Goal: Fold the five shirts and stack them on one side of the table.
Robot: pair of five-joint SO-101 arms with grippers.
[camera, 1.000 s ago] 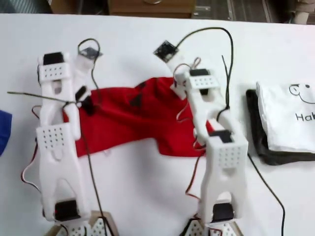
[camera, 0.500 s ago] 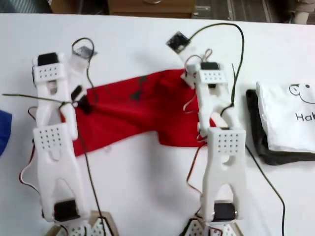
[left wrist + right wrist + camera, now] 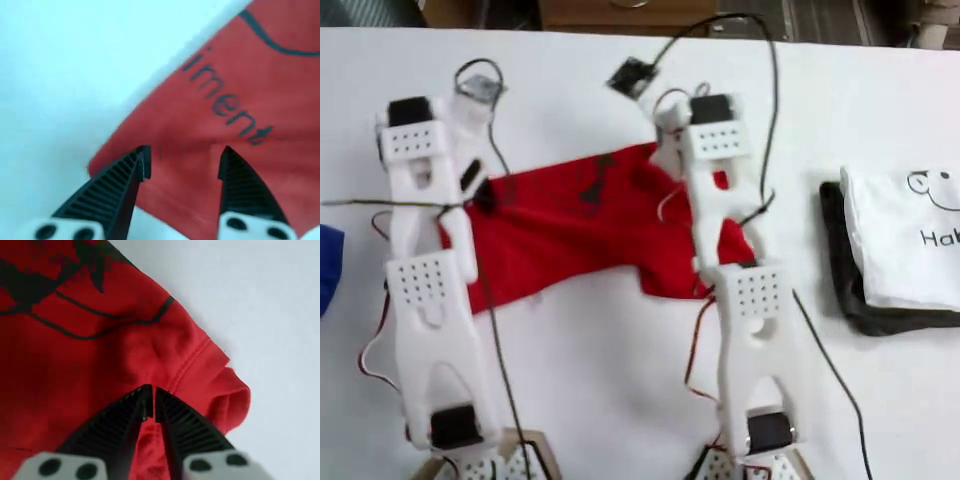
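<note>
Shirt: red shirt point(image 3: 570, 230) lay mid-table point(image 3: 620, 400) between my two arms, spread sideways as a rough band
Left gripper: left gripper point(image 3: 184, 152) hung over the shirt's edge by the print, jaws apart with cloth between them, nothing pinched yet
Right gripper: right gripper point(image 3: 151, 390) was clamped on a pinch of red cloth near a stitched, rolled-up edge
Change: over the last second both wrists went toward the far side of the table; the right one swung out to the right first, then came back left and farther out
Shirt change: its far edge got dragged along, and the near edge pulled up, so the cloth went from a slack hump to a thinner, tauter band
Meaning: I judged this as spreading and straightening, with the fold itself not started; the left side needed a grip before any fold
Stack: white shirt point(image 3: 900, 240) sat on a dark shirt point(image 3: 840, 290) at the right side, apart from the red one
Waiting: blue shirt point(image 3: 328, 265) sat at the left edge, unfolded as far as I could tell
</note>
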